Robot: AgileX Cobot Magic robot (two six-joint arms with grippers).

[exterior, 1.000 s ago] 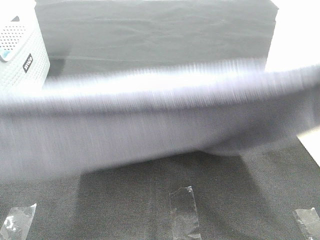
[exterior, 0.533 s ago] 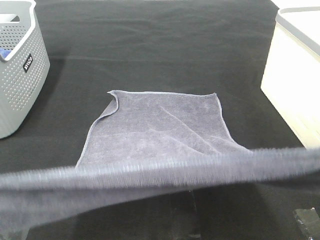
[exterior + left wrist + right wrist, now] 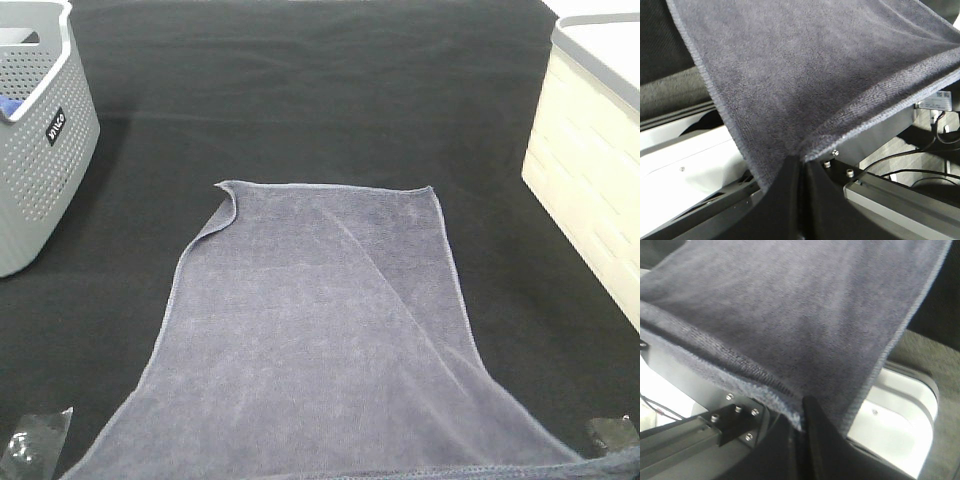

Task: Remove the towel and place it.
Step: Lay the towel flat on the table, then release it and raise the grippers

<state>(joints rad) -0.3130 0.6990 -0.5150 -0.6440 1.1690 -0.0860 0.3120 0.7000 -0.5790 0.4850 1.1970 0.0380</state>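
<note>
One large rectangular grey-lavender terry towel (image 3: 320,340) lies spread along the black-clothed desk (image 3: 300,90), its two near corners held up off the cloth.

Two end effectors hold it. The left end effector (image 3: 801,165) has its jaws pressed together on one hemmed corner, and the right end effector (image 3: 802,407) pinches the other corner the same way. The towel's far edge rests flat at mid-desk, with one far corner curled over and one long diagonal crease across the cloth. One grey perforated plastic basket (image 3: 40,150) stands at the left edge, well apart from the towel, with one blue fabric item (image 3: 8,104) showing inside. One cream box with a grey rim (image 3: 590,170) stands at the right. Two scraps of clear tape lie near the front, one left (image 3: 30,440) and one right (image 3: 612,434).
</note>
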